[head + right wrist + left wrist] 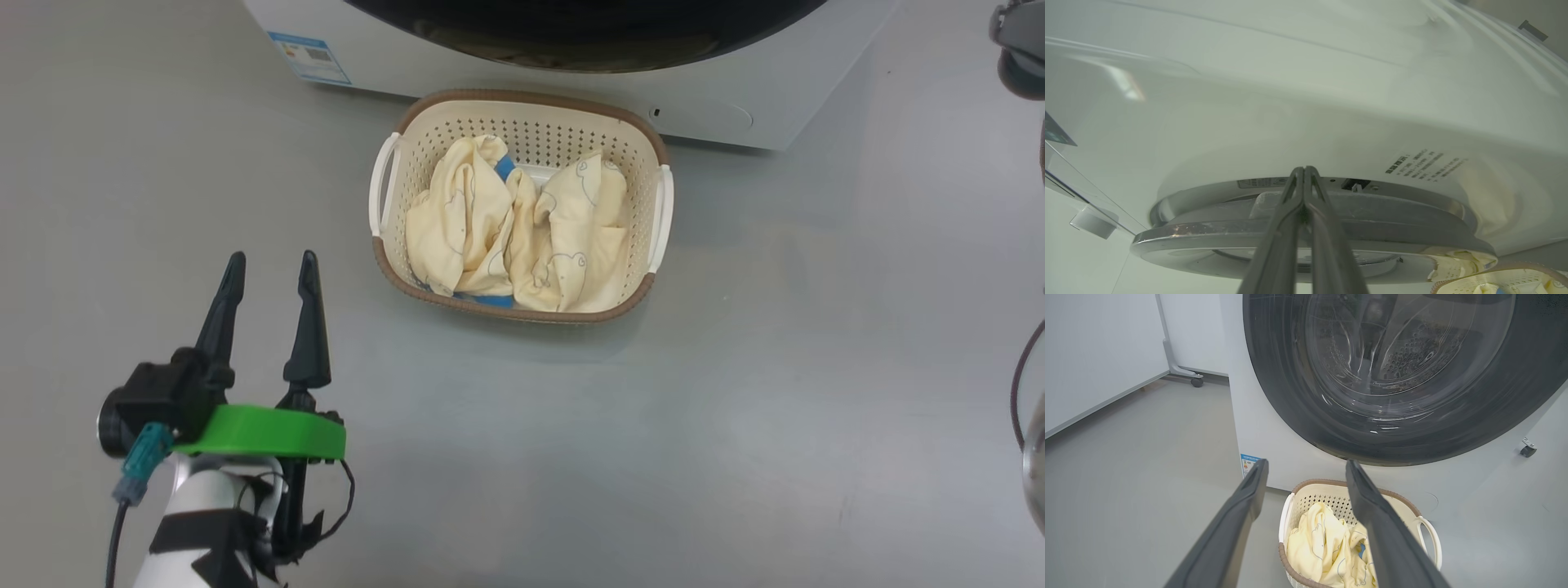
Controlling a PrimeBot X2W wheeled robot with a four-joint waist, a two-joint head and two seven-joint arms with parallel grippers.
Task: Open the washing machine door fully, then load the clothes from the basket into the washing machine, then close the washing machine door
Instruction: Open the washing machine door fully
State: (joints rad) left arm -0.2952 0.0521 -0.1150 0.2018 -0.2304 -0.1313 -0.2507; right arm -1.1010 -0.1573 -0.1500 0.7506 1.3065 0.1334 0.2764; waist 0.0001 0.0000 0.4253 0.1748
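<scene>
Just one basket [539,135], two white handles [379,186]

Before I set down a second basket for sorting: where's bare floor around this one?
Bare floor lies right of the basket and on its near side. Left is bare up to the left gripper. Crowded: the narrow strip between basket and washing machine.

1. We hold our left gripper [1306,462] open, its two dark fingers [1241,514] spread wide with nothing between them.
2. Past them we see the basket [1314,484] on the grey floor [1139,465], just before the washer [1261,428].
3. Pale yellow clothes [1312,545] with a bit of blue lie heaped in it.
4. Above, we see the door [1453,433], with drum holes showing through its glass.
5. A blue sticker [1247,463] sits at the washer's lower corner.
</scene>
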